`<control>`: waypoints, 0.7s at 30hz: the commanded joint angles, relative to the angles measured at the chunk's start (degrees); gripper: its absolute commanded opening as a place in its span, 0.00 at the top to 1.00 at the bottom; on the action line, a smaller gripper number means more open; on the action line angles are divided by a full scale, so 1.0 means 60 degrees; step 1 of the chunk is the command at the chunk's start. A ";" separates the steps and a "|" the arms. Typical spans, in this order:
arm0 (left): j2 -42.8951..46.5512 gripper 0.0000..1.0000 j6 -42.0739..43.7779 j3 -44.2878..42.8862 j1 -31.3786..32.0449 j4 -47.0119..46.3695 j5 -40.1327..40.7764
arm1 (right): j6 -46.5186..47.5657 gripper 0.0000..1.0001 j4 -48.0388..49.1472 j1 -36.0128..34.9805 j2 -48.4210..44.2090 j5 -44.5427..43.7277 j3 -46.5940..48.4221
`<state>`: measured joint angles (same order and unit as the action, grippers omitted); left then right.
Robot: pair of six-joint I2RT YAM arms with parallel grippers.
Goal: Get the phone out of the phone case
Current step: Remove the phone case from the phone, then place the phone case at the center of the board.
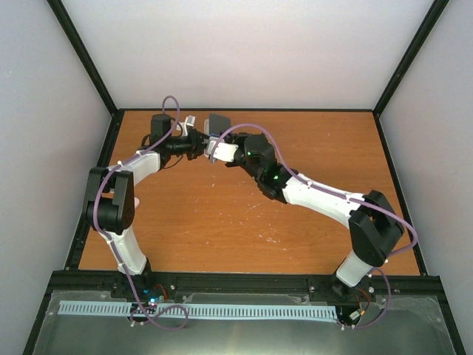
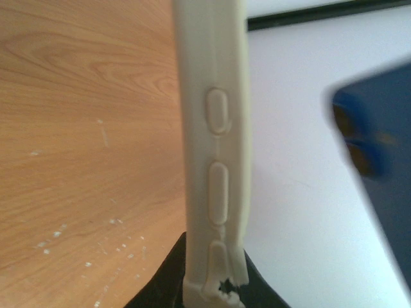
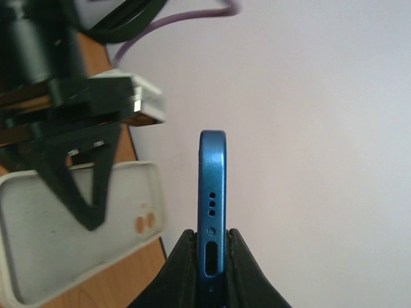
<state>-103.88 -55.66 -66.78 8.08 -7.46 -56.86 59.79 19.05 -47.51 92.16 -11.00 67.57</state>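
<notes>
The right end effector [image 3: 210, 249] clamps the blue phone [image 3: 212, 186] edge-on, its port and speaker holes facing the camera. Just left of it and apart from it, the cream phone case [image 3: 38, 250] shows its hollow inside. The left end effector's [image 3: 88, 199] dark fingers cross the case above the worktop [image 3: 125, 276].

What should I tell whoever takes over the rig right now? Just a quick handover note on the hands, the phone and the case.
Hands: the left hand is shut on the cream phone case, gripping it by the middle of one long side. The right hand is shut on the blue phone, gripping it at its port end.
Where: both are held in the air over the far part of the table, side by side and apart.
Done: the phone is out and the case is empty.
Left: the removal looks complete, so probably only setting both things down remains.
</notes>
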 commanded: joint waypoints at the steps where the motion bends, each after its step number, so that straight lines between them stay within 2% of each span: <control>1: -0.0004 0.99 0.0958 -0.0032 -0.0072 0.0932 0.0950 | -0.0602 0.97 0.0517 -0.0034 -0.0924 -0.0194 0.0430; 10: -0.0861 0.99 0.1625 -0.1126 0.0266 0.2220 0.1859 | -0.1229 0.97 -0.0508 0.0981 -0.1999 -0.0204 0.0101; 16: -0.2122 0.99 0.1548 -0.2574 0.1382 0.2480 0.2552 | -0.1666 0.97 -0.1270 0.2051 -0.2466 -0.0157 -0.0102; 21: -0.3654 0.99 0.0986 -0.4411 0.2503 0.2537 0.3101 | -0.1981 0.97 -0.1499 0.2712 -0.2949 -0.0281 -0.0586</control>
<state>-120.57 -48.10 -84.88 18.24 6.52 -41.71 50.54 9.54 -33.23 78.11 -11.97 65.80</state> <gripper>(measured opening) 0.100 0.065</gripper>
